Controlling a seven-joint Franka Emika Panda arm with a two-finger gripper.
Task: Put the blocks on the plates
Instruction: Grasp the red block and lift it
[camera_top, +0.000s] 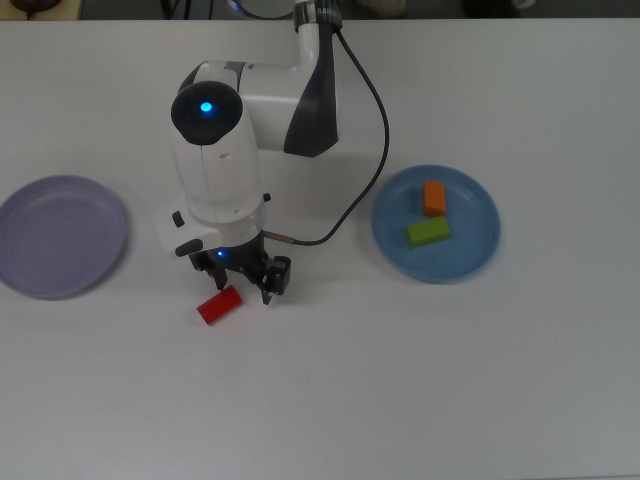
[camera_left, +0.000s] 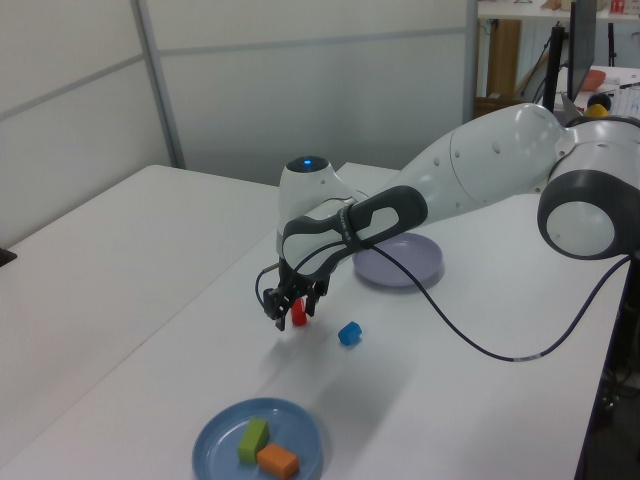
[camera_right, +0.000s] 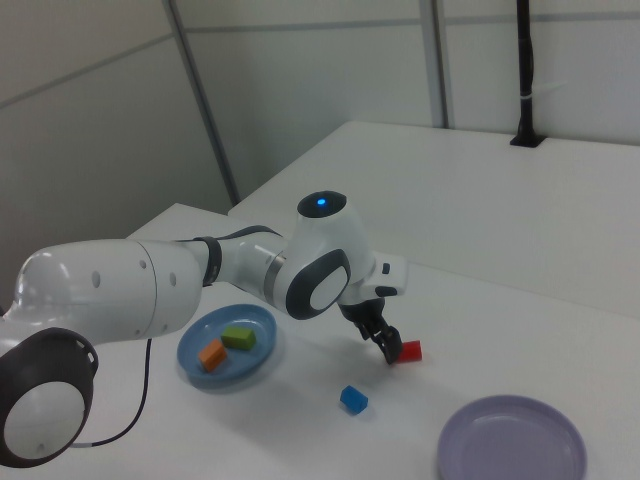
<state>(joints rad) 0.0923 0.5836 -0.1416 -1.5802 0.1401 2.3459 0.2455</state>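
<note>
The red block (camera_top: 219, 305) lies on the white table, just to the top view's lower left of my gripper (camera_top: 247, 282), which hangs low over the table and is open, holding nothing. The left view shows the red block (camera_left: 298, 314) close behind the spread fingers of the gripper (camera_left: 290, 306). The blue cube (camera_left: 348, 333) sits on the table a little beyond; my arm hides it in the top view. The orange block (camera_top: 434, 197) and the green block (camera_top: 428, 232) rest on the blue plate (camera_top: 478, 243). The lavender plate (camera_top: 60, 235) holds nothing.
My white arm (camera_top: 250, 120) reaches in from the table's far edge in the top view, and its black cable (camera_top: 372, 150) loops down between it and the blue plate. A dark pole (camera_right: 527, 75) stands at the back of the right view.
</note>
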